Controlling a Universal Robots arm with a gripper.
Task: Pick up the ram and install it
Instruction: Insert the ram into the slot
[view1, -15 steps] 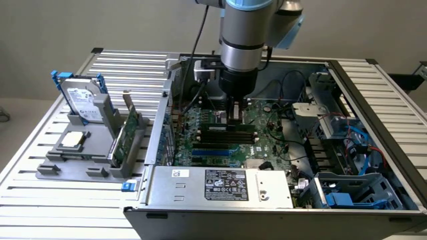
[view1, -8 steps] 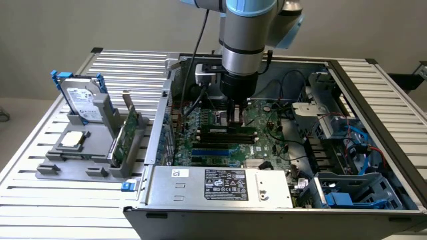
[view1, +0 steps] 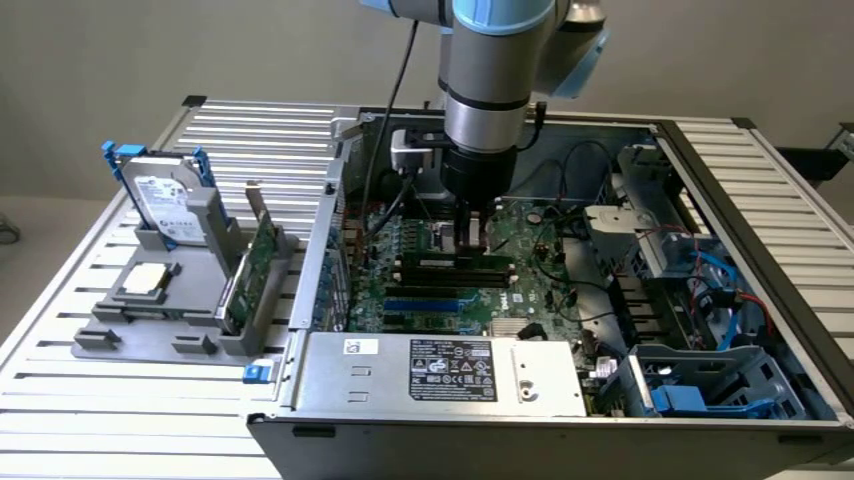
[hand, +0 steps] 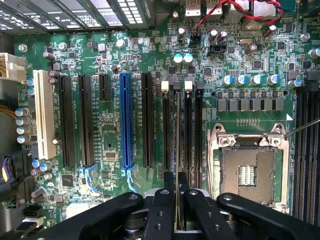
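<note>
Gripper (hand: 177, 182) is down inside the case (view1: 747, 250), low over the board (hand: 110, 125). Its jaws are clamped on the ram (hand: 177, 135). I see the stick edge-on, upright, running along one of the black slots (hand: 198, 135) just beside the socket (hand: 248, 170). So pickup is done, and I judge the ram is lined up with its slot. I can't tell whether its lower edge has entered the slot. By my reckoning, pressing it home and latching are left.
</note>
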